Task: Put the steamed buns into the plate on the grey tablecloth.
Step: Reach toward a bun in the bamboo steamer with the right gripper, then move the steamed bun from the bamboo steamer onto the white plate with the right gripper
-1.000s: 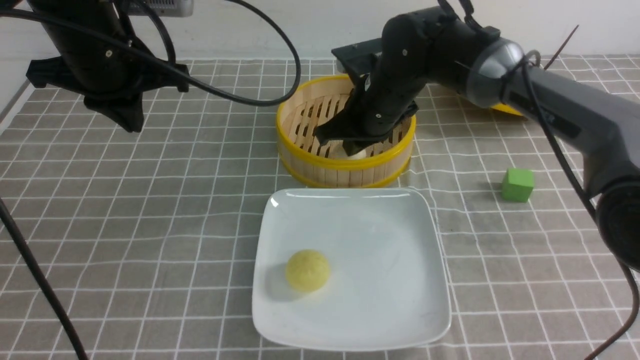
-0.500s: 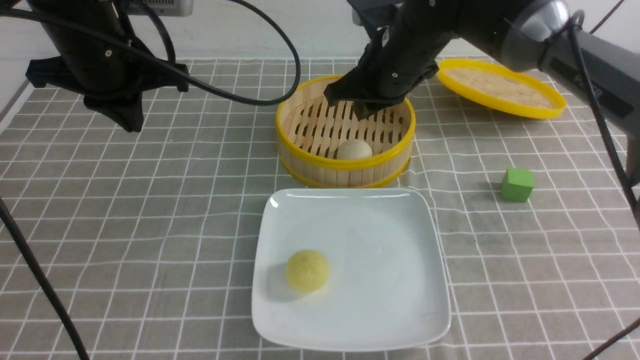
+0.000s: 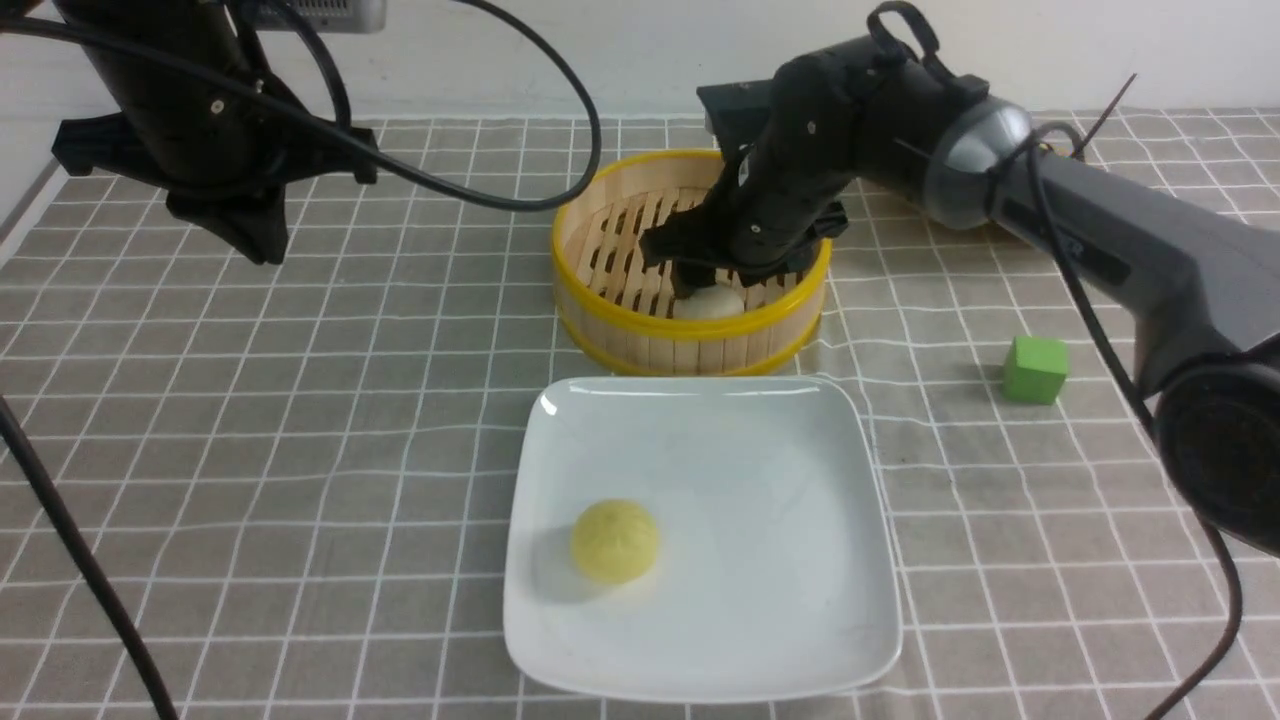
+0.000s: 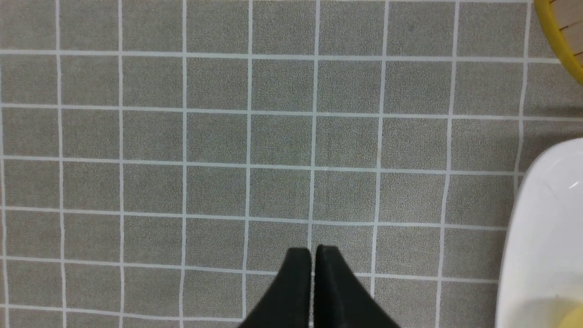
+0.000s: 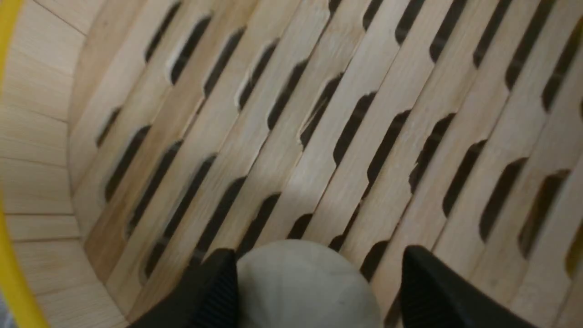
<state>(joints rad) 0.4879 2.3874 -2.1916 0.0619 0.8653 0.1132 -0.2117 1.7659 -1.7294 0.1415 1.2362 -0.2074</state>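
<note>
While the right tool [image 5: 317, 262] sits low inside the steamer basket [image 3: 600, 300] with its fingers spread on either side of the beige-grey bun [image 5: 303, 287], the yellow bun [image 3: 614, 541] lies in the plate [image 3: 780, 560] on the grey tablecloth [image 3: 300, 420]. The left tool [image 4: 313, 259] hangs above the tablecloth, its fingers pressed together.

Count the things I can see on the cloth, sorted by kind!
Buns: 2 (yellow bun, pale bun)
Plate: 1
Steamer basket: 1
Green cube: 1
Total: 5
</note>
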